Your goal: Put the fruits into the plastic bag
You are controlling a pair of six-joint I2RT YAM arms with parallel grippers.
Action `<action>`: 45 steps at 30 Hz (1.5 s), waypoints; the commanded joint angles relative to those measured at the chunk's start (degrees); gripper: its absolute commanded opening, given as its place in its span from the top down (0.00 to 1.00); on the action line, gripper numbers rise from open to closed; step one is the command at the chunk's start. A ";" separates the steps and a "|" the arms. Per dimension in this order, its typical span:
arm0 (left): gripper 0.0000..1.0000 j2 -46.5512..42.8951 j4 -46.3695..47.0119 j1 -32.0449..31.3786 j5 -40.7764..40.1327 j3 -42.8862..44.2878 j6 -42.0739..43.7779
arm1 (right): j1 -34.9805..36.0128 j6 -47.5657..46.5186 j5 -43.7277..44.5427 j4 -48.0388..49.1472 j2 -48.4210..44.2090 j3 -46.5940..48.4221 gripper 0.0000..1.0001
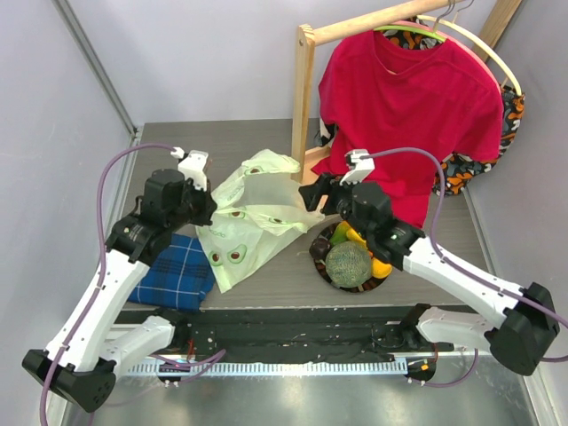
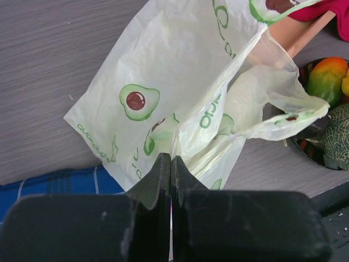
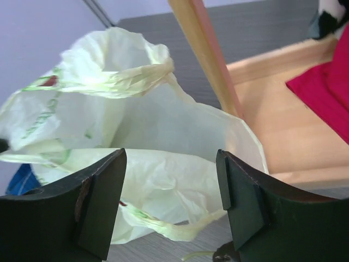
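The plastic bag (image 1: 253, 213), pale green with avocado prints, lies crumpled mid-table with its mouth raised and facing right. My left gripper (image 1: 209, 206) sits at the bag's left side, and its jaws (image 2: 170, 158) are shut on a fold of the bag (image 2: 163, 82). My right gripper (image 1: 311, 193) stands open just right of the bag. In the right wrist view its jaws (image 3: 170, 158) are wide apart with the bag's mouth (image 3: 163, 136) in front and nothing between them. The fruits sit on a dark plate (image 1: 317, 264): a netted melon (image 1: 348, 264), a yellow piece (image 1: 356, 236) and an orange (image 1: 382, 267).
A blue plaid cloth (image 1: 177, 271) lies at the near left under the left arm. A wooden rack (image 1: 304, 98) holding a red shirt (image 1: 408, 98) stands at the back right, its post close behind the bag and the right gripper.
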 commanded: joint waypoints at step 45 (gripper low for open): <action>1.00 -6.45 14.62 0.11 0.25 -8.24 2.59 | -9.16 8.34 13.56 -49.11 1.26 9.34 0.00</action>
